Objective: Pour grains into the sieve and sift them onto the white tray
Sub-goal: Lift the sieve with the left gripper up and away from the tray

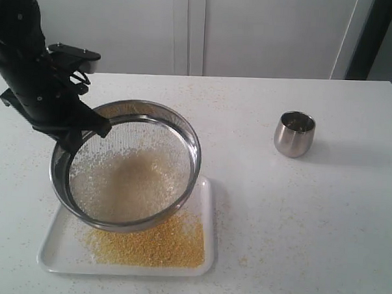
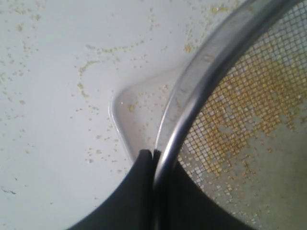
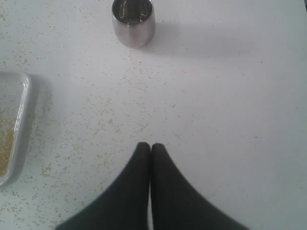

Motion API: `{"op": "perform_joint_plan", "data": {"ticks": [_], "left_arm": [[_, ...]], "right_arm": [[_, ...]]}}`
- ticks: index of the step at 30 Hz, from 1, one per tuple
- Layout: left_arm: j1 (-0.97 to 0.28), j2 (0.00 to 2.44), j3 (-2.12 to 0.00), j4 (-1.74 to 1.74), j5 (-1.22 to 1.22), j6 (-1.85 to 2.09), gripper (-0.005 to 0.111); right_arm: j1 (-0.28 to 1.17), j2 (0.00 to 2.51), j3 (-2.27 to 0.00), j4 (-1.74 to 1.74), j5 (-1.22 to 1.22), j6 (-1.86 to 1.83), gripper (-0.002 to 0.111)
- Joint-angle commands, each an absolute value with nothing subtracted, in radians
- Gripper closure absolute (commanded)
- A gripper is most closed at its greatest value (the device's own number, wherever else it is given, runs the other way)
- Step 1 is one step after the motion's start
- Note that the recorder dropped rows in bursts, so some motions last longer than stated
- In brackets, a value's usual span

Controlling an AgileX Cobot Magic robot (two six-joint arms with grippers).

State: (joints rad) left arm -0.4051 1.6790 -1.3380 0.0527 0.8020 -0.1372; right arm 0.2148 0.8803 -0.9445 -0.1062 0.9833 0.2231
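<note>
Clamp first: the left gripper has its jaws pinched onto the steel rim of the sieve, and the rim runs straight out from the fingertips. From the claw the mesh fans away, and the sieve looks tipped rather than level. Whether its low edge touches anything underneath, I can't tell.

Inside the mesh, out past the claw, sit the pale coarse grains, spread thin around a denser patch. Below the claw lies the white tray. On it is a broad bed of golden grains, heaped on the side of the tray farthest from the claw. So my call is that the pour is done and the sifting is well along.

To finish well, bring the sieve level and centre it over the tray, since part of the rim seems to overhang the tray's edge by the claw. Then use short, quick side-to-side shakes, not big swings. With only a rim pinch, a hard jolt could twist the sieve in the jaws. Loose specks already dot the table, so stay low.

Well away from the working claw, the right gripper hangs over bare table, fingers pressed together on nothing. The small steel cup stands upright ahead of it, apart from everything.
</note>
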Motion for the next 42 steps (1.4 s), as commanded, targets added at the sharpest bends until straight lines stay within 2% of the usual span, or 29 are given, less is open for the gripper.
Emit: {"op": "perform_joint_plan", "data": {"ticks": [1,18,30,42], "left_arm": [[-0.405,1.689,-1.424,0.029,0.832,-0.128,0.107],[-0.405,1.959,-1.798,0.02,0.902,-0.112,0.107],[-0.359,2.141,-2.067,-0.062,0.972,-0.205,0.107],[-0.35,2.282,-2.204,-0.1,0.891,-0.401,0.107]], "right_arm": [[0.208,0.874,-0.942,-0.104,0.971,0.226,0.108],[0.208,0.874,-0.942,-0.104,0.971,0.226,0.108],[0.208,0.874,-0.942,-0.104,0.971,0.226,0.108],[0.208,0.874,-0.942,-0.104,0.971,0.226,0.108]]}}
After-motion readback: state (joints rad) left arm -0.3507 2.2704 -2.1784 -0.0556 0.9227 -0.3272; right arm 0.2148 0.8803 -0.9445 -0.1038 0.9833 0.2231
